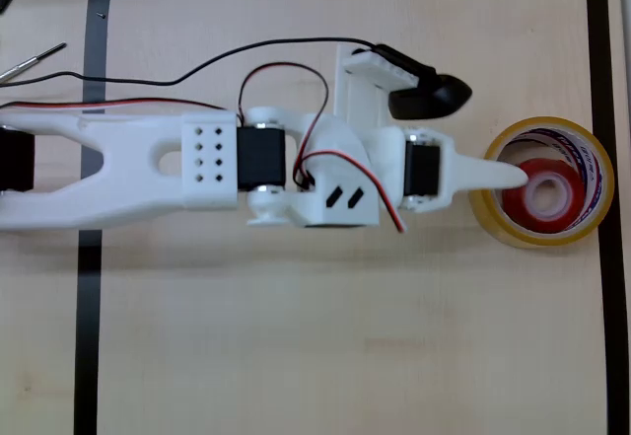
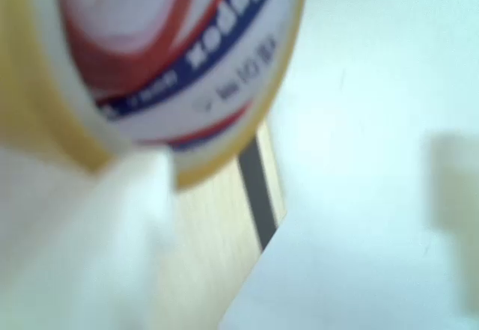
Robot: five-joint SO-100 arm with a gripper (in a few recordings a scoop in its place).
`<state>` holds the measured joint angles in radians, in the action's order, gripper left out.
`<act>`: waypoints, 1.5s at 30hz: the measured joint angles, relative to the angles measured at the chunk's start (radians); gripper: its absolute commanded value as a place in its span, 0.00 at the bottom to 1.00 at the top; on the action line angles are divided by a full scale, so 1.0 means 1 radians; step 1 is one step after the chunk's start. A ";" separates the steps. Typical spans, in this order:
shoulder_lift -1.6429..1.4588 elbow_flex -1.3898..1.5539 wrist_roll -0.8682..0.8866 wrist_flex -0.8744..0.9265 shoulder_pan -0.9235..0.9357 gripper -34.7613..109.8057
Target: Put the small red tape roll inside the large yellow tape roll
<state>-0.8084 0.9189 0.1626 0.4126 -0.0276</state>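
Bright even overhead light, soft shadows; blurred, washed-out wrist view.

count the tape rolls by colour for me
red: 1, the small red tape roll, lying inside the yellow one
yellow: 1, the large yellow tape roll, on the table near the black tape line
total: 2 rolls
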 measured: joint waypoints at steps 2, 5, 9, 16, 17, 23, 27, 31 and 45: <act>0.000 0.000 0.000 0.000 0.003 0.39; 0.000 0.000 0.000 0.000 0.003 0.39; 0.000 0.000 0.000 0.031 -0.002 0.36; -0.097 0.176 0.006 0.212 -0.038 0.34; -0.150 0.276 0.006 0.187 -0.038 0.33; -0.581 0.976 0.006 0.072 -0.034 0.24; -0.908 1.273 0.006 0.103 -0.005 0.24; -1.249 1.355 0.006 0.233 0.015 0.24; -2.077 1.928 -0.008 0.451 0.014 0.24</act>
<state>-2.8854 2.8471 0.1549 0.8636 -0.0138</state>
